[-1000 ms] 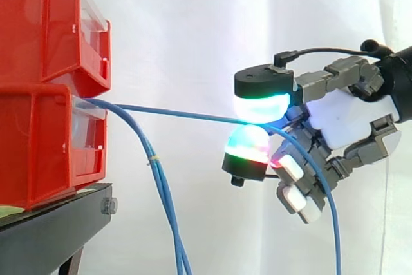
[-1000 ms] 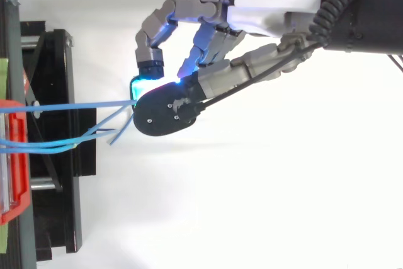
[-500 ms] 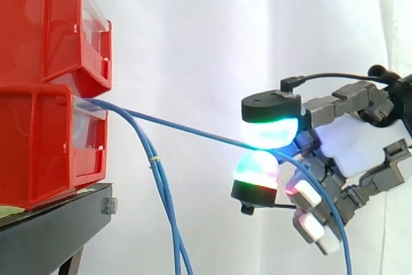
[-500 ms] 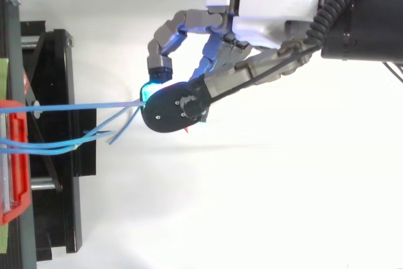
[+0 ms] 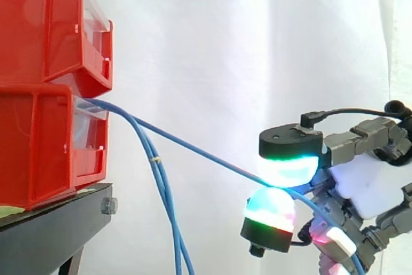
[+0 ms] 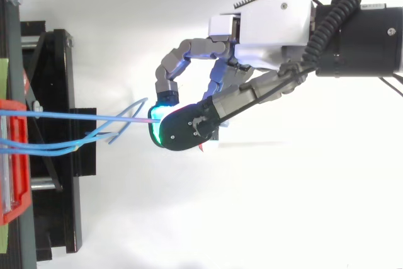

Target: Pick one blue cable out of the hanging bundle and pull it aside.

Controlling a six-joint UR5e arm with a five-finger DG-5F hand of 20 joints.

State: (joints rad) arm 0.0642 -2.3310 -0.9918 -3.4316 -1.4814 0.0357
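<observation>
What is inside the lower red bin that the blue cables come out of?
Blue cables come out at the top of its clear front; the hand pinches one cable. The red walls of the lower bin hide where they start.

One thin blue cable (image 5: 193, 148) stretches taut toward four o'clock, apart from the blue bundle (image 5: 166, 204) hanging toward six o'clock
</observation>
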